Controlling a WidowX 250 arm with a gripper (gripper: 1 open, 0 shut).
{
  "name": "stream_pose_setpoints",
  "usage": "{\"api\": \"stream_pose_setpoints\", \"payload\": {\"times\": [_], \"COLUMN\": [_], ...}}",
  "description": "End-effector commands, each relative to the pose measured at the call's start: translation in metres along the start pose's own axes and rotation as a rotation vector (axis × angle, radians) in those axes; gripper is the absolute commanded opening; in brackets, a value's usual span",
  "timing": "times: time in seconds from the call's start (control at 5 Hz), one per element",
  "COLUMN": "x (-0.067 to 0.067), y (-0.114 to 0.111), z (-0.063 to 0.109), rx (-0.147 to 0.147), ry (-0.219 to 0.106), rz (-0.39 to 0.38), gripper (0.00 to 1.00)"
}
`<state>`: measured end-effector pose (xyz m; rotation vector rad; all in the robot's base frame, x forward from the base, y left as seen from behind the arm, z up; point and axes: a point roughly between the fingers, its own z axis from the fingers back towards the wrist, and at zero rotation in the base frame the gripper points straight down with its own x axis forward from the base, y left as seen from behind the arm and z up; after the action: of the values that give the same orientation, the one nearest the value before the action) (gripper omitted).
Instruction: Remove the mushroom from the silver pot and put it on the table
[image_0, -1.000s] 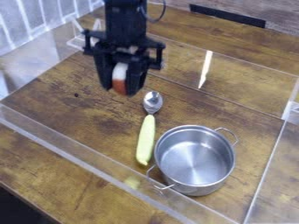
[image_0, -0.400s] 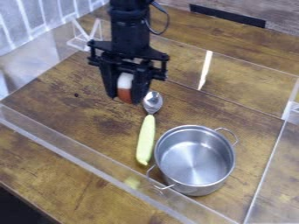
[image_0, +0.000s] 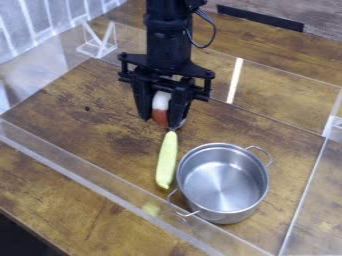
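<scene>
My gripper (image_0: 163, 113) points straight down over the table (image_0: 74, 120), left of and behind the silver pot (image_0: 225, 181). It is shut on the mushroom (image_0: 162, 106), whose white stem and reddish cap show between the black fingers (image_0: 144, 106). The mushroom hangs just above the wood, clear of the pot. The pot stands upright at the front right and its inside is bare steel.
A yellow-handled spoon (image_0: 167, 160) lies on the wood between the gripper and the pot, its bowl end hidden behind the fingers. Clear acrylic walls (image_0: 94, 175) edge the tabletop. A white rack (image_0: 94, 41) stands at the back left.
The gripper has carried the mushroom to the right and slightly lower, closer to the spoon's bowl end. Pot and spoon have not moved.
</scene>
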<state>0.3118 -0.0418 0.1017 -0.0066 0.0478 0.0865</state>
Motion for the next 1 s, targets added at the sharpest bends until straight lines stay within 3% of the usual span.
{"api": "stream_pose_setpoints", "payload": {"times": [0.0, 0.2, 0.6, 0.8], "x": [-0.003, 0.006, 0.025, 0.023], "y": [-0.01, -0.011, 0.008, 0.012], "z": [0.016, 0.022, 0.03, 0.025], "rx": [-0.004, 0.0, 0.025, 0.026], "ry": [-0.04, -0.036, -0.029, -0.021], "rz": [-0.021, -0.077, -0.149, -0.139], "gripper": [0.0, 0.0, 0.0, 0.0]}}
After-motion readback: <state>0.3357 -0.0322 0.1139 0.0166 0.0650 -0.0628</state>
